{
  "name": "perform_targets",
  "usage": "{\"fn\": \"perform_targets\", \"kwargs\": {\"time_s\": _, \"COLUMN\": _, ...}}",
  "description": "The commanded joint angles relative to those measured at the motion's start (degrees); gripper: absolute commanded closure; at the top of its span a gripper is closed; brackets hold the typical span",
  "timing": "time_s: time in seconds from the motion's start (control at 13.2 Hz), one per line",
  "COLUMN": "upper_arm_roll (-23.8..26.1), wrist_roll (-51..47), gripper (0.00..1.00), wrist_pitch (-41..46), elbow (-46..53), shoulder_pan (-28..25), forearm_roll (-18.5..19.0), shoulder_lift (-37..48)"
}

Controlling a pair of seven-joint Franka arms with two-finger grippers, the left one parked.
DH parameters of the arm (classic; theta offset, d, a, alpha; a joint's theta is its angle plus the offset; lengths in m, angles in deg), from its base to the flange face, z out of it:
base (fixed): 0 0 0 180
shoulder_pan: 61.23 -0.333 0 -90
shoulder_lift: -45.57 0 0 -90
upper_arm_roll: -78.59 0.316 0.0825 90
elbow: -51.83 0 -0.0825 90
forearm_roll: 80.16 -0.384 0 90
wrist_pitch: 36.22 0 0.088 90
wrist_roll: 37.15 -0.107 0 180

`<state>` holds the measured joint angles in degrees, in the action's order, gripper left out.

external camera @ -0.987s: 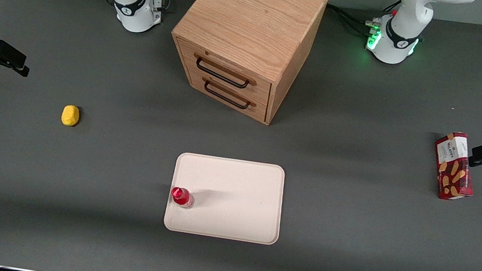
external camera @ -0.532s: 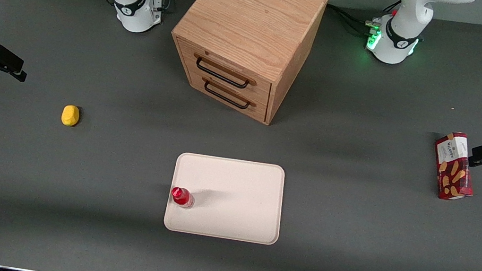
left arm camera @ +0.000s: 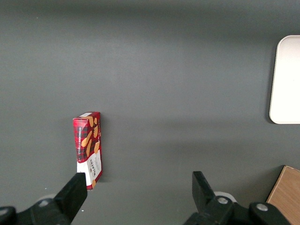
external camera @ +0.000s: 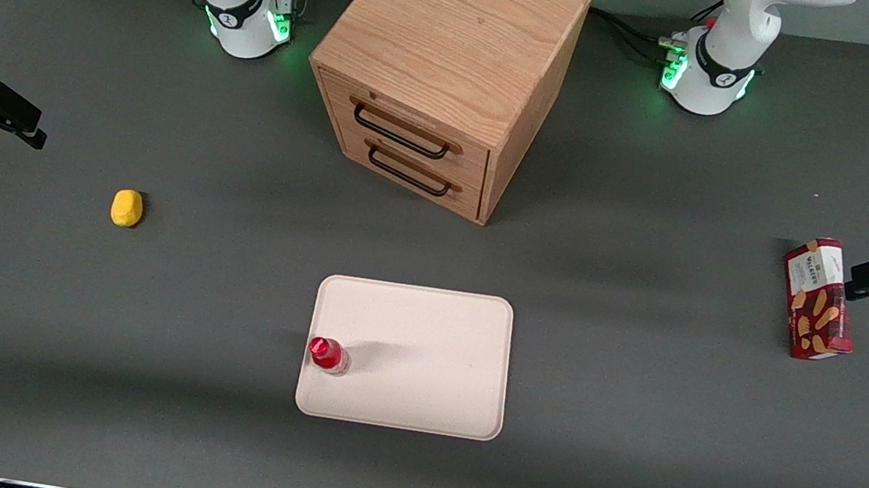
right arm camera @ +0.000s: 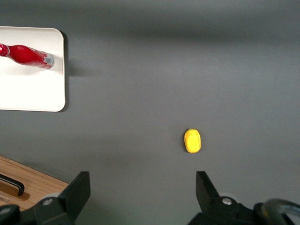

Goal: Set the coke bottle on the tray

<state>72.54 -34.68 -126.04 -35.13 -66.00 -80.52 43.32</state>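
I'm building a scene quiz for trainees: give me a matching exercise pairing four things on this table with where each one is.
Things:
1. coke bottle
2. yellow lump
3. snack box
4. tool

Places:
A. toward the parked arm's end of the table
B. upright on the tray, near its rim
C. open, at the working arm's end, holding nothing
D. on the mat, nearer the working arm's end than the tray

Pairs: 1-B, 2-D, 3-A, 4-C

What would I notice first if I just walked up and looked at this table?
Probably the big wooden drawer cabinet, farthest from the front camera. Nearer stands the little red coke bottle, upright on the pale tray by its rim. The gripper, open and empty, hangs at the working arm's end near a yellow lump.
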Motion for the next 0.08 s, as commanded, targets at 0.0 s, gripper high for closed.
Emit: {"fn": "perform_targets", "kwargs": {"time_s": 0.0, "upper_arm_roll": 0.1, "wrist_roll": -1.1, "gripper": 0.0, "wrist_pitch": -0.4, "elbow": -0.4, "shoulder_pan": -0.1, "forearm_roll": -0.3, "shoulder_lift": 1.0}}
